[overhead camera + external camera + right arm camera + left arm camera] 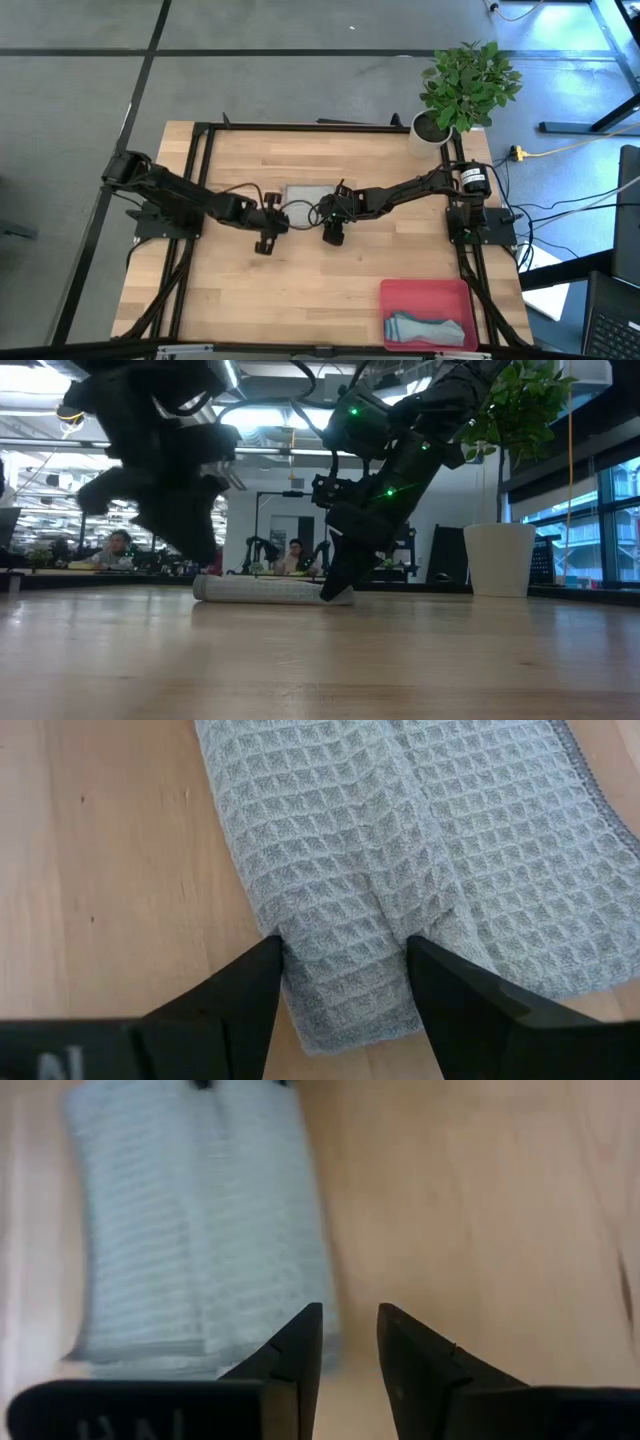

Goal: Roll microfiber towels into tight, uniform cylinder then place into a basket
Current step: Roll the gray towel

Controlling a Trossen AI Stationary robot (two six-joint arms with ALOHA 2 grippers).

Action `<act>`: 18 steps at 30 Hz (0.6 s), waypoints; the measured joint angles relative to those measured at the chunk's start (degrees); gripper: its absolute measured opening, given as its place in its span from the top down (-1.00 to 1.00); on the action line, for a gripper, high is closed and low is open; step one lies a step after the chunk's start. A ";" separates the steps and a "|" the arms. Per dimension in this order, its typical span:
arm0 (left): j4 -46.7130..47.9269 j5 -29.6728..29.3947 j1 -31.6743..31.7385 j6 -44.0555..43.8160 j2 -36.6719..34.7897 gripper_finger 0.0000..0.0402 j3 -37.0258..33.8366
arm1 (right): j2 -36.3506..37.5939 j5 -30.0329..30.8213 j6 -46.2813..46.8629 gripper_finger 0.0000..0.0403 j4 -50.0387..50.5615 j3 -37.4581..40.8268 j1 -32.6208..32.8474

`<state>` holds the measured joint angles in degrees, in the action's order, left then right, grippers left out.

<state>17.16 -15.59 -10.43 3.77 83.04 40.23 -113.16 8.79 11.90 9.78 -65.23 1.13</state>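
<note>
Overhead and level views of my two arms meeting at the middle of the wooden tabletop. My right end effector is lowered onto the pale grey-green towel, which lies folded flat at mid-table toward the far side. Its two dark fingers straddle a raised fold near one end of the waffle-weave cloth, with the fabric filling the gap between them; the fingers stand moderately apart, not closed on that fold. In the level view this towel shows as a low flat strip with the right arm's tip pressed on its right end.

My left end effector hovers just left of the same towel, above bare wood beside the cloth's edge. Its fingers are narrowly parted and hold nothing.

The pink basket sits at the near right corner of the tabletop, well apart from both end effectors. Inside it lies the teal-blue towel, loosely rolled along the near side.

A potted plant stands at the far right corner.
</note>
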 joint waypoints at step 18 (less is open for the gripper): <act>-0.96 -3.83 -2.01 1.02 2.24 0.38 0.02 | -0.04 0.01 0.05 -0.08 -0.44 0.04 0.00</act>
<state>16.20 -19.42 -12.44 4.80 85.27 40.25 -113.21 8.80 11.94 9.34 -65.19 1.13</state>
